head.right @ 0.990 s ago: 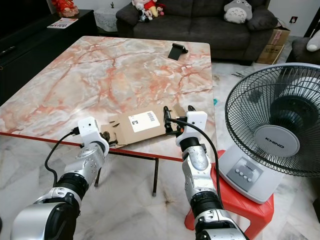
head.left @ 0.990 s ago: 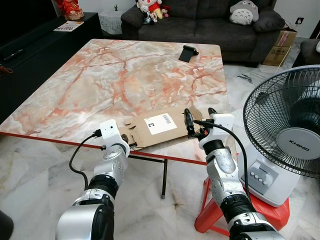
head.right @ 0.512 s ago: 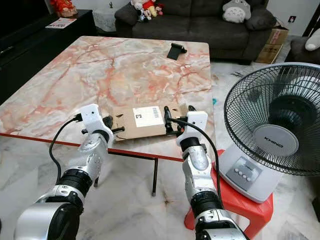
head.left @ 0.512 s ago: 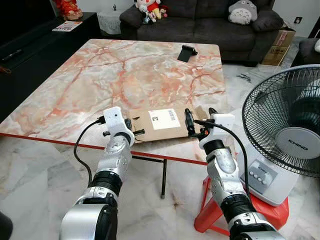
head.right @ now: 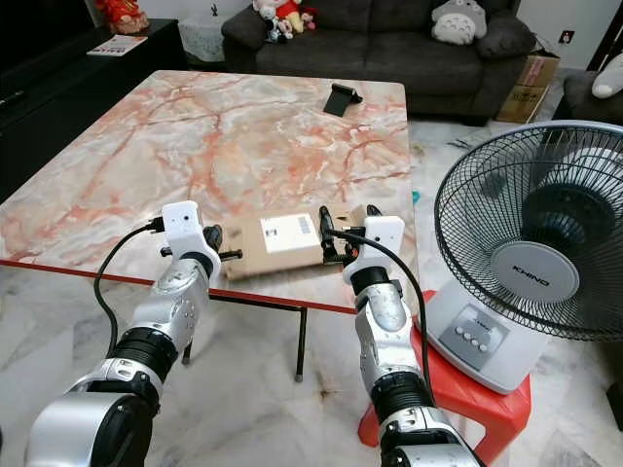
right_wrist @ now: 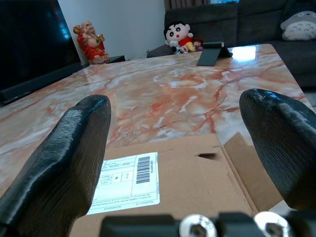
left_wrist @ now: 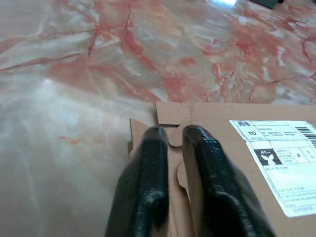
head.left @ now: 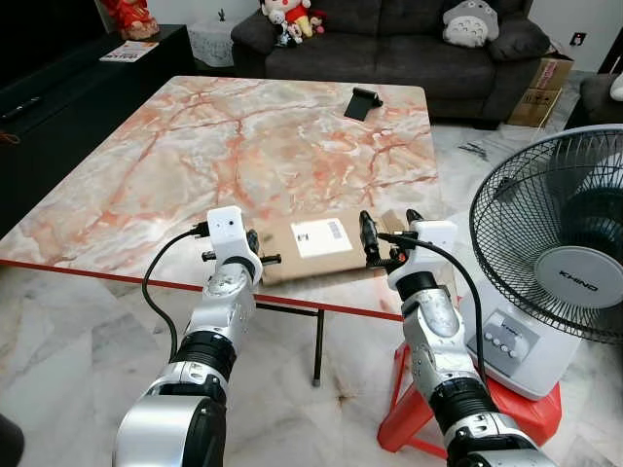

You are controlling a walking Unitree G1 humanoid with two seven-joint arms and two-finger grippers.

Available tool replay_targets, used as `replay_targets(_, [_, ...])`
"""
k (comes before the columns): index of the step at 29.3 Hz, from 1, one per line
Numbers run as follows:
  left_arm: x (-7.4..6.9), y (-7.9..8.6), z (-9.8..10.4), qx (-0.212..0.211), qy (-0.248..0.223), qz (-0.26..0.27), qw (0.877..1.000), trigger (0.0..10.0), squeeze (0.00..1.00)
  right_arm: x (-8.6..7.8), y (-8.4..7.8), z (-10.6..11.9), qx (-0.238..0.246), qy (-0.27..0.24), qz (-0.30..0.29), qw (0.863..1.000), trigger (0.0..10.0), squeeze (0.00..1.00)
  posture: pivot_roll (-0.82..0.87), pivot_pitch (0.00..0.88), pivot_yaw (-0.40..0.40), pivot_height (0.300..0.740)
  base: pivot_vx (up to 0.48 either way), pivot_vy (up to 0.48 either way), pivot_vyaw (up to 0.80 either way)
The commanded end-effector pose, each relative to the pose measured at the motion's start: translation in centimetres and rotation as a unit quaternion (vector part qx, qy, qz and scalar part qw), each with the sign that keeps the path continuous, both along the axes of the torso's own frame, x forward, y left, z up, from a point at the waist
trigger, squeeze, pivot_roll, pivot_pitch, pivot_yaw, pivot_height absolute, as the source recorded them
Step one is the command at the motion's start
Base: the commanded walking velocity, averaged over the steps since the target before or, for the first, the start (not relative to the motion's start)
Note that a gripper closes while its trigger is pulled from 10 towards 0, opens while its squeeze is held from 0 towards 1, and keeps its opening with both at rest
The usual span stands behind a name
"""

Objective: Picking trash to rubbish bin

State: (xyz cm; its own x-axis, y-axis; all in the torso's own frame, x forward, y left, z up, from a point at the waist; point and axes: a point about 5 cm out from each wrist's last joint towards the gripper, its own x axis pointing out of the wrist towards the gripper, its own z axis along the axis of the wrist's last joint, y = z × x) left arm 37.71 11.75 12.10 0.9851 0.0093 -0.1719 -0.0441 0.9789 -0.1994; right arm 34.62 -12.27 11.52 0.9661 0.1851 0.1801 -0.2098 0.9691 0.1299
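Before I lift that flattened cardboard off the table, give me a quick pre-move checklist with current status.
1. Left gripper closed on the cardboard: fingers nearly together over its edge tab; a real pinch, cannot tell.
2. Right gripper positioned: ok, at the cardboard's right end, fingers wide open, nothing held yet.
3. Cardboard's left end raised off the marble table, near its front edge: ok.
4. Fan close beside the right arm: not ok, swing with care.
5. Rubbish bin located: cannot tell.
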Motion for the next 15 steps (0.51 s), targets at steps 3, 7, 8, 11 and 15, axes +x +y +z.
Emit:
replay_targets(3, [-0.30,0.03,-0.90,0.017,0.028,-0.004,0.999,10.0,1.00,0.22,0.32,0.49,0.008,-0.004,0.003,1.000,10.0,0.00,-0.10,0.009,0.032,0.740,0.000,0.000,0.00])
replay_targets(7, [-0.23,0.32,-0.70,0.005,0.023,0.009,1.000,10.0,0.00,0.23,0.33,0.49,0.009,-0.004,0.004,1.000,10.0,0.00,-0.10,0.007,0.033,0.740,0.000,0.000,0.00])
replay_targets(8, [-0.20,0.42,-0.58,0.002,0.020,0.010,1.000,10.0,0.00,0.23,0.34,0.49,0.009,-0.004,0.004,1.000,10.0,0.00,-0.10,0.007,0.033,0.740,0.000,0.000,0.00])
replay_targets(11, [-0.25,0.40,-0.63,-0.037,0.019,0.011,0.999,10.0,0.00,0.23,0.36,0.49,0.008,-0.004,0.004,1.000,10.0,0.00,-0.10,0.007,0.033,0.740,0.000,0.000,0.00])
replay_targets(15, [-0.45,0.55,-1.13,-0.049,0.029,0.012,0.998,10.0,1.00,0.24,0.39,0.51,0.009,-0.004,0.005,1.000,10.0,0.00,-0.10,0.009,0.034,0.740,0.000,0.000,0.00])
